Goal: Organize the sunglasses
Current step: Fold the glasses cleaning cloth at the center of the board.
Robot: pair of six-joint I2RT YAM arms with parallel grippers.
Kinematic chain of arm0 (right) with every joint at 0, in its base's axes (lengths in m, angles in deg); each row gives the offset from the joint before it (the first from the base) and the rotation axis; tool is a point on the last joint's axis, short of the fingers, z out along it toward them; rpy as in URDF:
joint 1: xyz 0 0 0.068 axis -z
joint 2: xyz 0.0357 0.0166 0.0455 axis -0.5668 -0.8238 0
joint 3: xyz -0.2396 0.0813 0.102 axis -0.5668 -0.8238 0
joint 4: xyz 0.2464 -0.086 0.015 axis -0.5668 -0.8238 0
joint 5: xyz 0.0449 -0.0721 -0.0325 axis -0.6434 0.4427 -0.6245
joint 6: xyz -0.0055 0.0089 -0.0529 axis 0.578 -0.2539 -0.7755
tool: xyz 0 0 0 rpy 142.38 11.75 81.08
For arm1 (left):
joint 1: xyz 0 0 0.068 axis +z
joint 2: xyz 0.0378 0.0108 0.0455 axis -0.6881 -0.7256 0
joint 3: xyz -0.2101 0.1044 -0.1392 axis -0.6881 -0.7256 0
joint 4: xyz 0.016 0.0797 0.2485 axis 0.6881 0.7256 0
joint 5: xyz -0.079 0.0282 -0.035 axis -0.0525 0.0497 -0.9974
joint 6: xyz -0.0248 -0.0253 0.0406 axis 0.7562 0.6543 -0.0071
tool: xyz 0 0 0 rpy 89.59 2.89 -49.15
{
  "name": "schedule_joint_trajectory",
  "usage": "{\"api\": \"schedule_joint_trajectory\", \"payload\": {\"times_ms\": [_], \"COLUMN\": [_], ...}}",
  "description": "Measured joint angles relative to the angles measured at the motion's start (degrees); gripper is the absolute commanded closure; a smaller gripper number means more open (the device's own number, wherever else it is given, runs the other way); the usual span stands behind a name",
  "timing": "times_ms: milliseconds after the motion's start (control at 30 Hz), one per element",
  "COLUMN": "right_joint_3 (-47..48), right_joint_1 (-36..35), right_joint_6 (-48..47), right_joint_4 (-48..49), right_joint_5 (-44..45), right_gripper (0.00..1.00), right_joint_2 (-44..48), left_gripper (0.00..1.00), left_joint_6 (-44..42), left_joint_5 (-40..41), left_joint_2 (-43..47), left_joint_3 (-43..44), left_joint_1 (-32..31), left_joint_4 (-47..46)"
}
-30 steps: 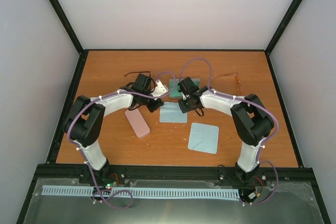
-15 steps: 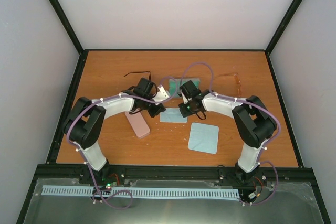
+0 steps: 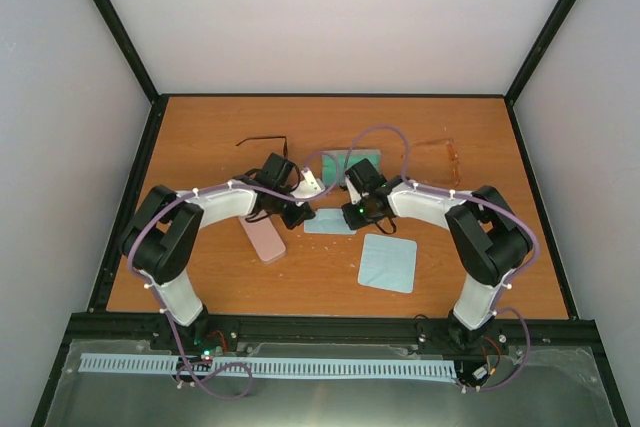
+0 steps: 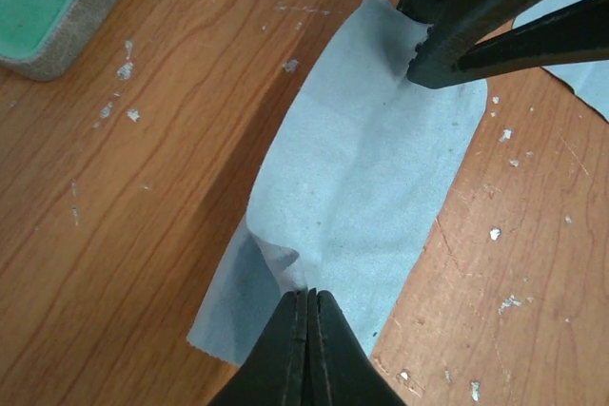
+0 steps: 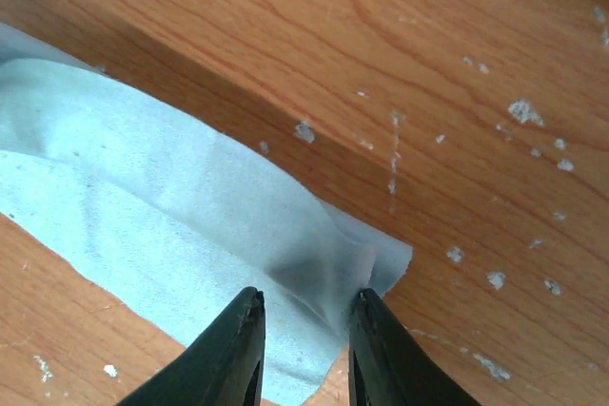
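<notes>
Sunglasses lay apart on the table (image 3: 200,247): the black pair (image 3: 262,142) at eleven o'clock, the reddish-brown pair (image 3: 447,154) at one o'clock. Near the centre, the left gripper (image 4: 307,306) was clamped tight on the pale blue cloth (image 4: 371,178), and the right gripper (image 5: 304,316) straddled its opposite end, jaws apart.

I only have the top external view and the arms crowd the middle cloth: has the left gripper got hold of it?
Observer: Yes, the left wrist view shows the left gripper shut on the near edge of the pale blue cloth.
Operator: And the right one?
Observer: The right gripper straddles a raised fold at the cloth's corner, jaws apart; clamped or not, I cannot tell.
Operator: Is the cloth flat?
Observer: No, it is creased lengthwise and puckers up into the left gripper.
</notes>
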Motion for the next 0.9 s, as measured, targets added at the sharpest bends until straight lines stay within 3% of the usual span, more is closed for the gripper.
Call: {"api": "schedule_joint_trajectory", "payload": {"times_ms": [600,900], "right_joint_3": [-2.9,0.1], "right_joint_1": [0.0,0.0], "right_joint_6": [1.8,3.5], "right_joint_4": [1.0,1.0], "right_joint_5": [3.0,4.5], "right_gripper": [0.67,0.66], "right_joint_2": [9.9,4.6], "left_gripper": [0.91,0.87], "left_joint_6": [-2.6,-4.8], "left_joint_5": [-0.2,1.2], "left_joint_2": [0.9,2.6], "left_joint_3": [-3.9,-6.0], "left_joint_1": [-0.8,-2.6], "left_joint_4": [-0.1,-1.4]}}
